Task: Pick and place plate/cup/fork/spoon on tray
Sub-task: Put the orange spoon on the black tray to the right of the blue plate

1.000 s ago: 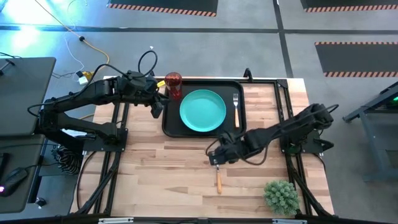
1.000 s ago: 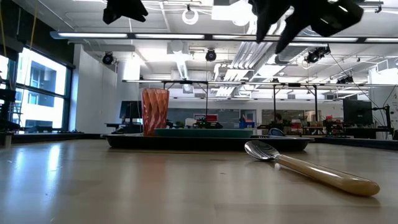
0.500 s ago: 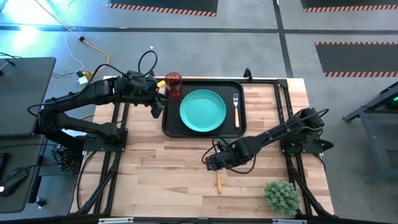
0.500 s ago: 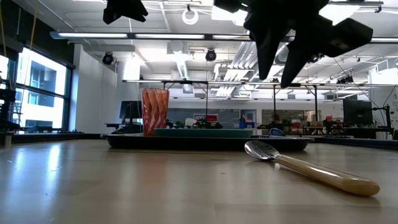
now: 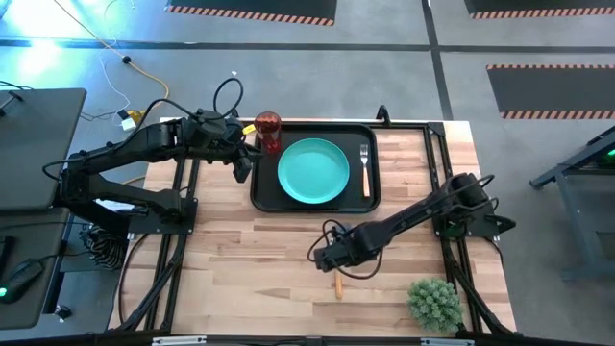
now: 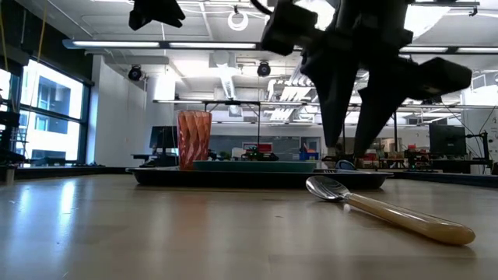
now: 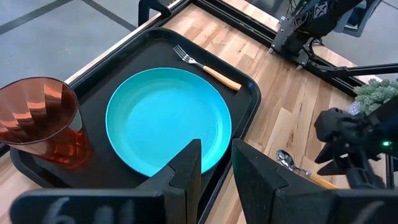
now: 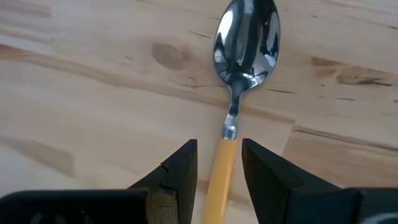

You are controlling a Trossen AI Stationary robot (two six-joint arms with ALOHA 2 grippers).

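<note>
The black tray (image 5: 259, 195) lies at the table's far middle and holds the turquoise plate (image 5: 313, 171), the red cup (image 5: 267, 132) at its far left corner and the fork (image 5: 364, 168) along its right side. The spoon (image 8: 245, 37) lies flat on the wood nearer than the tray, and only its orange-tan handle (image 5: 337, 282) shows from above. My right gripper (image 5: 332, 261) hangs open over it, pointing down, with one finger on each side of the handle (image 8: 219, 174) just behind the bowl, touching nothing. My left gripper (image 7: 216, 165) is open and empty over the tray's left rim.
A small green plant (image 5: 434, 303) stands near the table's near right corner, close to the spoon's handle end. Black arm frames (image 5: 444, 192) run along both sides of the table. Bare wood lies to the left of the spoon.
My right gripper has moved toward the table's near edge and a little left, and has come down over the spoon, its fingers staying open. The spoon has not moved. My left arm has kept still.
</note>
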